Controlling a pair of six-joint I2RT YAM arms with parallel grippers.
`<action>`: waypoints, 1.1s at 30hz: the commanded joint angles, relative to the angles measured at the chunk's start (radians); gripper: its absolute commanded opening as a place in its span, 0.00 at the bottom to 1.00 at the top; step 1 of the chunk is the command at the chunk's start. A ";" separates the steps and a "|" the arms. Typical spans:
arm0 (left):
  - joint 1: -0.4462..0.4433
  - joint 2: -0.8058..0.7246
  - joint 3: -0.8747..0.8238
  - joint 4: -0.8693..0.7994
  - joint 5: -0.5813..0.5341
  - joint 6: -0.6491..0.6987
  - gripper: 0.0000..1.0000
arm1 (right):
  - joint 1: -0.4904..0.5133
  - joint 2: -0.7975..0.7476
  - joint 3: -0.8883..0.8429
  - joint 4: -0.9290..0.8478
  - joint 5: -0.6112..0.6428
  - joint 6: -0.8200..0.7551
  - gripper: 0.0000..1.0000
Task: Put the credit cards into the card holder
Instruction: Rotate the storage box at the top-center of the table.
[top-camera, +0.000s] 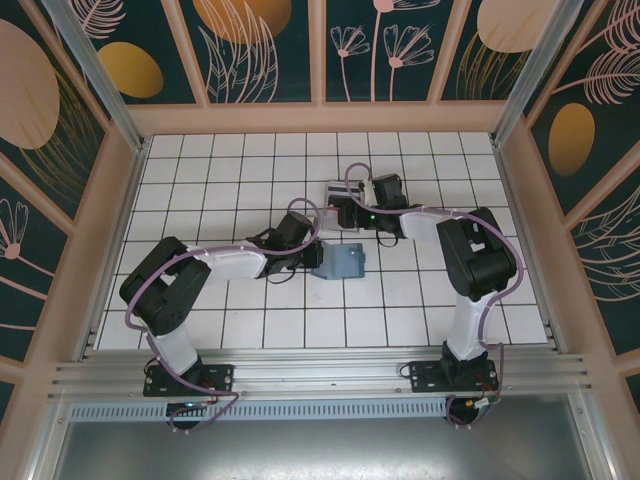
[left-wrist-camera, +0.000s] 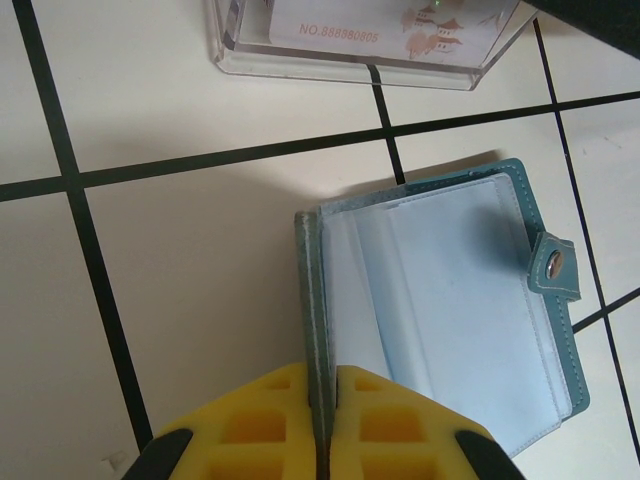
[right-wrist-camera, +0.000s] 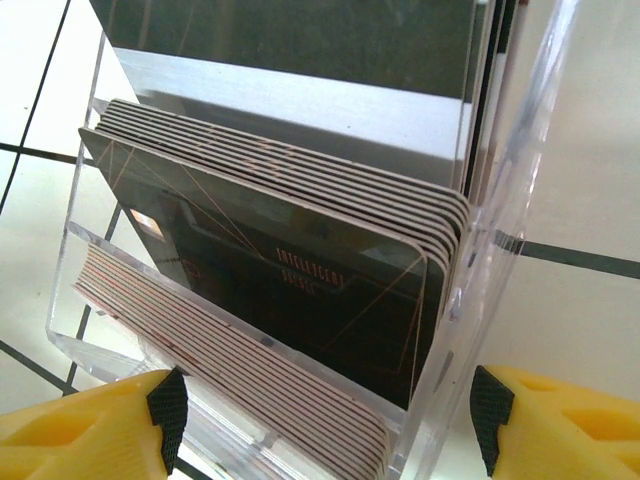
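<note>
The yellow fingers (left-wrist-camera: 250, 430) of the left gripper (left-wrist-camera: 322, 405) are closed tight on the teal cover of the card holder (left-wrist-camera: 470, 300). The holder lies open near the middle of the table (top-camera: 200, 180). Just beyond it, toward the far edge, the right gripper (right-wrist-camera: 325, 425) stands wide, with its fingers at the right part of the clear stand (right-wrist-camera: 520, 180). The credit cards (right-wrist-camera: 270, 260) stand in rows inside it.

On my left wrist feed I read "NO." and a run of digits, mostly eights, in pale red on a white card (left-wrist-camera: 380, 35) in the clear stand (left-wrist-camera: 240, 58). On my right wrist feed, the dark card (right-wrist-camera: 300, 270) bears tiny lettering I cannot make out.
</note>
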 joint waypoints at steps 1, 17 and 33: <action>0.007 0.018 -0.009 0.021 0.022 -0.015 0.03 | -0.001 -0.035 0.033 0.020 0.034 0.011 0.76; 0.006 0.030 -0.001 0.029 0.040 -0.020 0.04 | 0.000 -0.034 0.052 0.021 -0.006 0.001 0.69; 0.012 0.040 -0.016 0.024 0.029 -0.008 0.14 | 0.039 0.058 0.081 -0.073 -0.004 -0.118 0.84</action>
